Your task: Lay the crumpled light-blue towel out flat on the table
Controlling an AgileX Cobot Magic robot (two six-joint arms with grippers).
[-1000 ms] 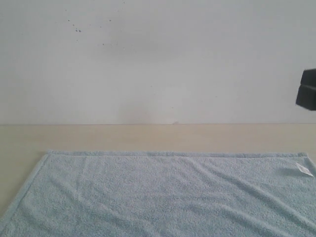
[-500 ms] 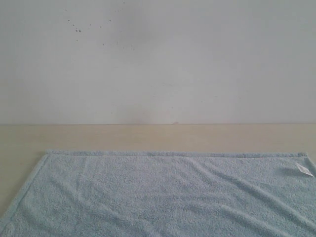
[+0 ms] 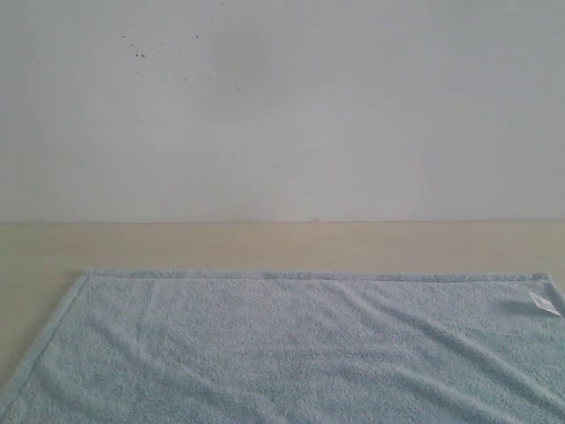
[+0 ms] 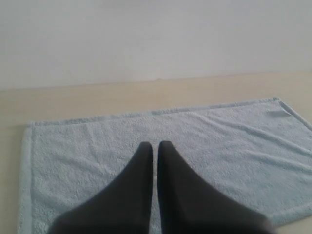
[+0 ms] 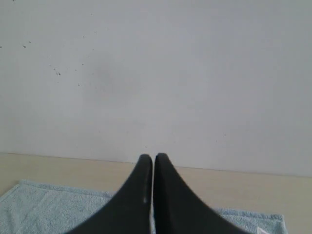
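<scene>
White-grey painted wall (image 3: pixel 282 106) with a few tiny dark specks fills the background, and below it runs the smooth pale beige table (image 3: pixel 265 247). On that table lies the large light-blue fluffy terry towel (image 3: pixel 291 353). It is already opened into a rectangle, its far hem parallel to the wall with a bare strip of table between them. The left wrist view shows its far edge, one side edge and two corners lying flat, with only shallow diagonal ripples across the pile. Judged from this, the spreading looks all but done.

Neither arm shows in the exterior view. The black left gripper (image 4: pixel 155 146) hangs toward the near edge of the towel with its two fingers pressed together down to a thin slit, holding nothing. The black right gripper (image 5: pixel 153 158) points toward the wall, fingers likewise closed tight and empty, with the towel's far edge showing beneath it.

Such cloth should be light, soft and entirely limp, so it will sag and fold wherever it is unsupported, and the terry pile probably drags on the table instead of sliding. The best hold would be the stitched hem border (image 3: pixel 309 276) near a corner, pinched thin and pulled outward and low to draw out the ripples. A small white fabric tag (image 3: pixel 545 302) sits at the far right corner
</scene>
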